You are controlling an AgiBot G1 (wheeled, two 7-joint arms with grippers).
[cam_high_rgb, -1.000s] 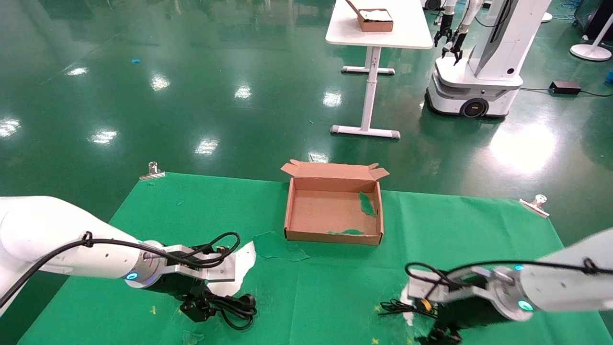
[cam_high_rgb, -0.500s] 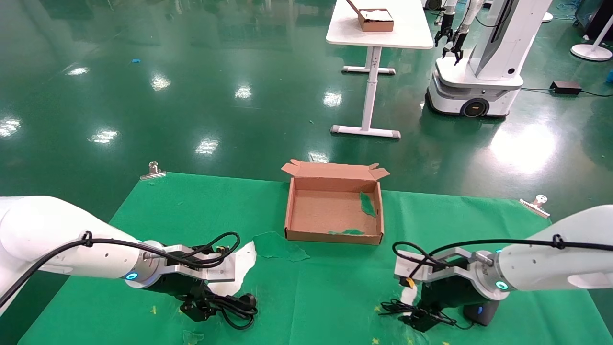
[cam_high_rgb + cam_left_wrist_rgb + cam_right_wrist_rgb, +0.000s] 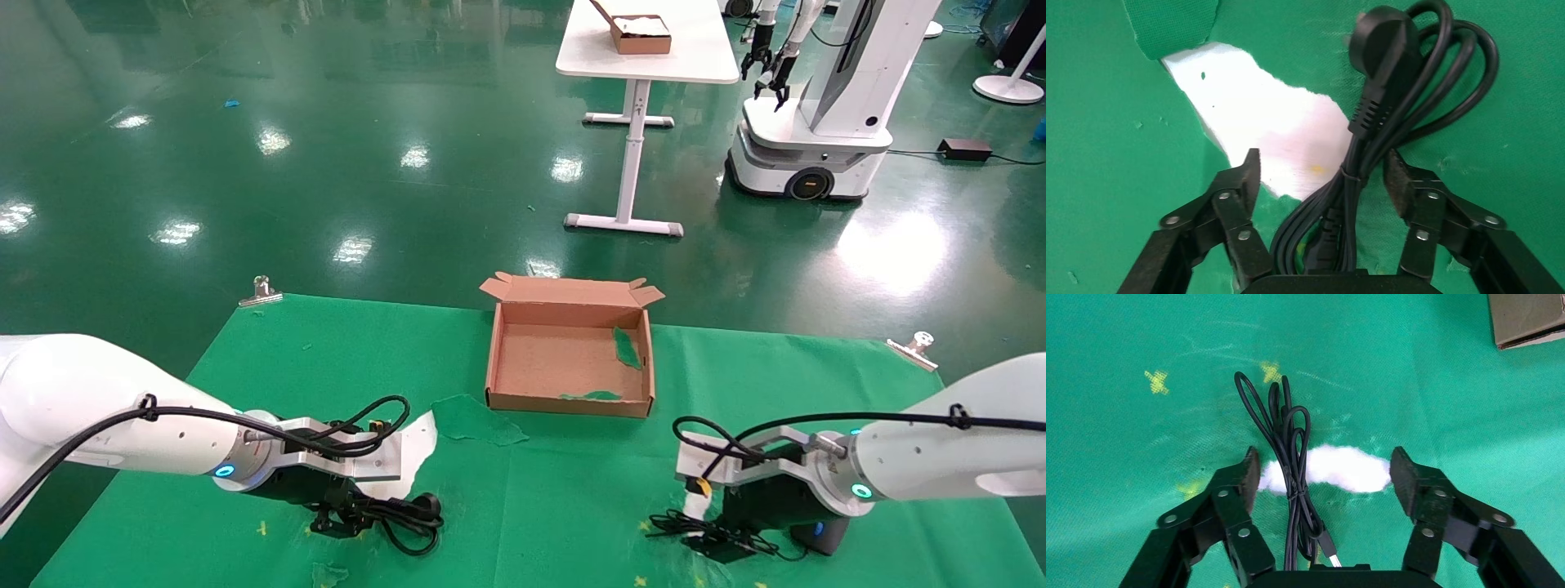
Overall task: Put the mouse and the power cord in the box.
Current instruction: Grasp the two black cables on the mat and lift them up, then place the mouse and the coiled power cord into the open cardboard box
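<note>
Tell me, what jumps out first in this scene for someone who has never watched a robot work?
Two white arms reach low over a green cloth, each with an open claw straddling a black cable: the left claw over the thick power cord, the right claw over the mouse's thin bundled cable. Between them, farther back, sits the empty brown box, and the mouse lies beside the right arm.

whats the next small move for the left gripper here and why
Probably close the left gripper on the power cord. Its jaws stand open on either side of the bundled cord, which lies between them on the green cloth, and the box holds neither item. The right gripper stands open astride the mouse's thin cable, so it could close likewise.
</note>
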